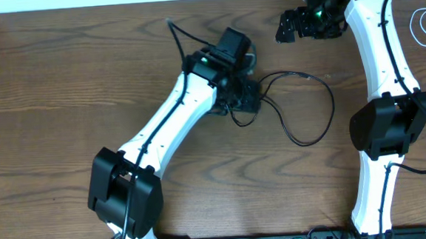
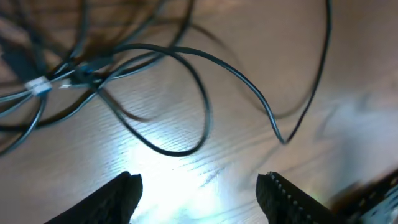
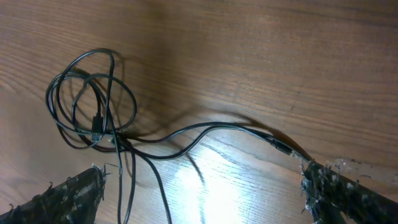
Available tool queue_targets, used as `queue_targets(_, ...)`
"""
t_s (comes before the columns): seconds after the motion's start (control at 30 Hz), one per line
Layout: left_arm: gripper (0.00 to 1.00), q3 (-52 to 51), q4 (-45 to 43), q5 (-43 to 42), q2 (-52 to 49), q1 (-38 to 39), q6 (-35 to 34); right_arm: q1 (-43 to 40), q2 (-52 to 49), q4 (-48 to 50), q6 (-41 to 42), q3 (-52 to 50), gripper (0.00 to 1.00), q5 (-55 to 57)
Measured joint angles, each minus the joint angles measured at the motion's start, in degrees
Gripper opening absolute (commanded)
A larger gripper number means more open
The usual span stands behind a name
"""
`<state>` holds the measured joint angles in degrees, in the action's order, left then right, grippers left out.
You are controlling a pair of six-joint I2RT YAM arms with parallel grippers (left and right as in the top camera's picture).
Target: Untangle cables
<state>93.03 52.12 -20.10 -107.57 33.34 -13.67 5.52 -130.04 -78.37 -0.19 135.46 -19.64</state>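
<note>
I am hovering my left end effector [image 2: 199, 183], jaws apart and empty, over the tangled cables [image 1: 297, 73] on the counter [image 1: 49, 107], which are stretching toward three o'clock, my wide-open right end effector [image 3: 205, 186] sitting farther off at one o'clock.

Black cables [image 3: 111, 134], one white cable [image 1: 415, 24] — brown wood-grain table [image 1: 48, 85].

Both arms are white link shells: left arm [image 1: 174, 107], right arm [image 1: 373, 32]. Bulky black joint housings [image 1: 124, 188]. Thin black wire [image 1: 159, 123] runs along each shell. Green light [image 1: 205, 58] at each wrist. Wrist views: left fingers [image 2: 118, 199] dark, ridged edge; right fingers [image 3: 62, 196] black, rough-textured.
</note>
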Motion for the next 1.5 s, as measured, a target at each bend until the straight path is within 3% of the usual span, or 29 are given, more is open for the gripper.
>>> queue_targets(0.3, 0.65, -6.5, -7.7, 2.1, 0.0, 1.2, 7.7, 0.0, 0.0, 0.0, 0.0, 0.0, 0.99, 0.1)
queue_targets(0.5, 0.61, -11.7, -13.8, 3.1, 0.0, 1.3, 8.0, 0.0, 0.0, 0.0, 0.0, 0.0, 0.99, 0.2)
queue_targets(0.97, 0.58, -12.9, -16.7, 3.7, -0.7, 2.4, 7.9, 0.0, 0.0, 0.0, 0.0, -0.1, 0.99, 0.2)
queue_targets(1.13, 0.47, -12.9, -16.7, 3.7, -4.5, 2.8, 7.8, 0.0, 0.0, 0.0, 0.0, -0.1, 0.99, 0.2)
queue_targets(1.2, 0.31, -12.9, -16.8, 3.7, -5.8, 3.1, 7.6, 0.0, 0.0, 0.0, 0.0, -0.1, 0.99, 0.2)
queue_targets(1.27, 0.08, -12.9, -17.0, 3.7, -6.4, 3.2, 7.5, 0.0, 0.0, 0.0, 0.0, -0.1, 0.99, 0.2)
queue_targets(1.5, 0.08, -12.3, -15.4, 3.7, -4.6, 2.2, 5.4, 0.0, 0.0, 0.0, 0.0, -0.1, 0.99, 0.2)
